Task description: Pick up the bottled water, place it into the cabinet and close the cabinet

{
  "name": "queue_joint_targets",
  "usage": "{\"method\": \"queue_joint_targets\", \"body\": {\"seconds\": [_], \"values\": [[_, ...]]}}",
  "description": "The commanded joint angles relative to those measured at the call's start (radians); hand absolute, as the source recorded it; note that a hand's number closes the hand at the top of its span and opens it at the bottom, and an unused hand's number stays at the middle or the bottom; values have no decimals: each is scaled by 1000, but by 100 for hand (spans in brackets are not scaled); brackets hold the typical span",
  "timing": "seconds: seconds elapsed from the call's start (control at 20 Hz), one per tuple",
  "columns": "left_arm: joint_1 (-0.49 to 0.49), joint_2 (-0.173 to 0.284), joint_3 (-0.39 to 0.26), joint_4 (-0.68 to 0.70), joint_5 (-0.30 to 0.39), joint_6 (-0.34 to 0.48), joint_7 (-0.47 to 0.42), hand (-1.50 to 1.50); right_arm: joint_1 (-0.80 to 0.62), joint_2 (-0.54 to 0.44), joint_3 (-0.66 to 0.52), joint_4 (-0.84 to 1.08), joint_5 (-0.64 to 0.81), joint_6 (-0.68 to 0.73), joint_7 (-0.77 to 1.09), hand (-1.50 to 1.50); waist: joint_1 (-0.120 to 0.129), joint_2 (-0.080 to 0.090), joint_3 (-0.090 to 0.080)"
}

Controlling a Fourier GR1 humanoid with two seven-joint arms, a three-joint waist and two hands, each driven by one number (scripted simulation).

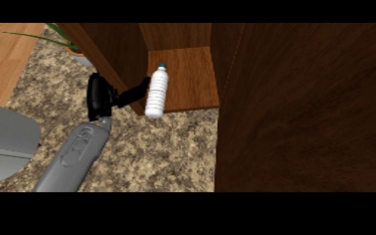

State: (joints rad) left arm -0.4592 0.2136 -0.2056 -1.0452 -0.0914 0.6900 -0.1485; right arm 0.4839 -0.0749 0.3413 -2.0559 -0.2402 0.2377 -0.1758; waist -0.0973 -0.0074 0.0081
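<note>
Left of the frame's centre, the black left hand stretched its straight fingers against the white plastic water bottle, which stood at the dark wooden cabinet's shelf edge.

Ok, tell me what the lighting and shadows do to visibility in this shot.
Head view: the water bottle stands out bright white against the lit cabinet shelf; the open cabinet door is dark and blocks the right side; the black left robot hand loses detail against the dark cabinet wall.
</note>
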Motion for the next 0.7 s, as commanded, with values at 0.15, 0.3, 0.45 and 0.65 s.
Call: {"method": "queue_joint_targets", "body": {"seconds": [0.15, 0.3, 0.45, 0.65], "values": [[-246, -70, 0, 223, -31, -2, 92, -150, -20, 9, -9, 42, 10, -8, -10, -150, -31, 38, -9], [-263, -34, 31, 226, -12, -21, 99, -150, 2, -5, -14, 11, -24, 12, -12, -150, -42, 38, -9], [-266, -71, 27, 239, 5, -29, 55, -150, -16, 20, 19, 17, 20, -21, 5, -150, -20, 36, -11], [-263, -103, 48, 181, 77, -86, -13, -150, -4, -3, 0, 9, -3, 7, -12, -150, -24, 35, -12]]}}
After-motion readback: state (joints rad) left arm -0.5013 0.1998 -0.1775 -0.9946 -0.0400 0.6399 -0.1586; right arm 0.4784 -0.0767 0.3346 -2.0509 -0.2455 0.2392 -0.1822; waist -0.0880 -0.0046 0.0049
